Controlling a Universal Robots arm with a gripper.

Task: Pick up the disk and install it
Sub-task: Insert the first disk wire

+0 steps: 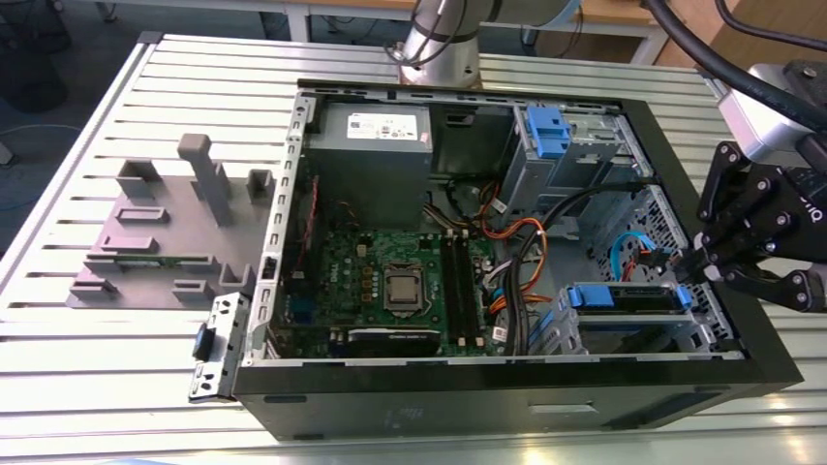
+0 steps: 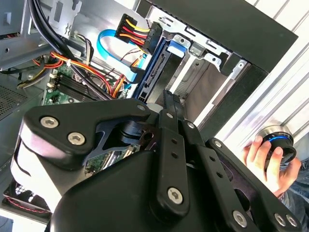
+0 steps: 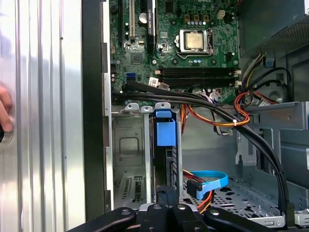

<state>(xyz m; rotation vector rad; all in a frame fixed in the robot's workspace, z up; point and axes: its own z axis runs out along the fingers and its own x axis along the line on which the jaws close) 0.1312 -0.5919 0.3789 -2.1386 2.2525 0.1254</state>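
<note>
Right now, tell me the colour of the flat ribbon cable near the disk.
Light blue; the flat ribbon cable shows best in the second wrist view, looping beside the disk.

Bright, even daylight; glare on ribbed table point(image 1: 77, 378); case interior point(image 1: 387, 194) shadowed.

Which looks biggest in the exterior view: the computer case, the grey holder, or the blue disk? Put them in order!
Largest to smallest, as they look in the exterior view:
1. computer case
2. grey holder
3. disk, sitting in its bay beside the gripper

The sizes differ plainly, so nearness to the camera changes nothing.
</note>
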